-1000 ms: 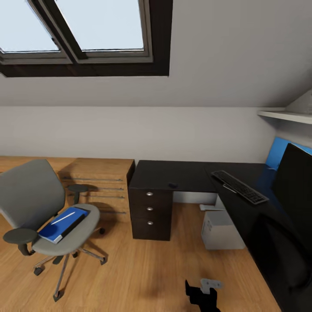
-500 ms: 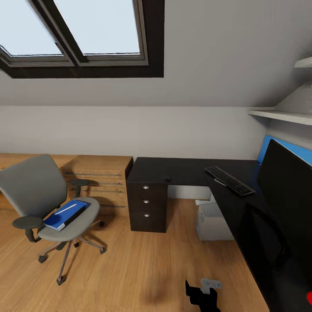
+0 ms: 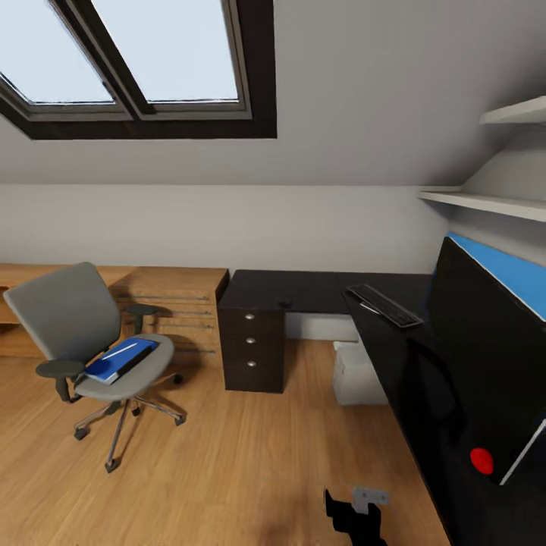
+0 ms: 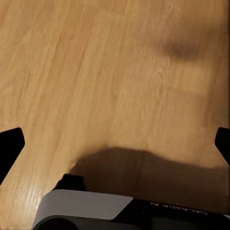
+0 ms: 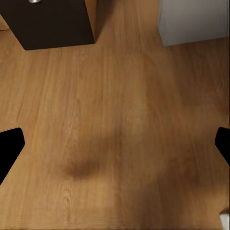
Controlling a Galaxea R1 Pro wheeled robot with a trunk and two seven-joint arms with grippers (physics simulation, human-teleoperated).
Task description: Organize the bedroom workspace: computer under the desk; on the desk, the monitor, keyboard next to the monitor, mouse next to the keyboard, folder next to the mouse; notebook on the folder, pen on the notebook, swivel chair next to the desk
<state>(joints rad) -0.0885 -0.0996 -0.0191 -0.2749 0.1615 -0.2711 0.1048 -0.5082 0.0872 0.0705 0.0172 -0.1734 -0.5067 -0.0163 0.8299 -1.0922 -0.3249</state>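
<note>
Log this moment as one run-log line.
phase: backing away | folder with pen on swivel chair | keyboard on desk | left pincer open | right pincer open, over floor

Counter [image 3: 303, 290] — L-shaped, glossy black top, with a black drawer unit [image 3: 252, 350] beneath its end. On top: keyboard [image 3: 383, 304], lying farther from the gripper [image 3: 350, 513] at the head view's lower edge than the monitor [image 3: 485, 356], which stands nearest that gripper; small dark mouse [image 3: 284, 305] near the drawer end.

Floor [image 3: 227, 470] — light wood. On it: swivel chair [image 3: 91, 353], whose seat bears the folder [image 3: 114, 362] and pen [image 3: 121, 352]; computer [image 3: 356, 373] under the counter.
</note>
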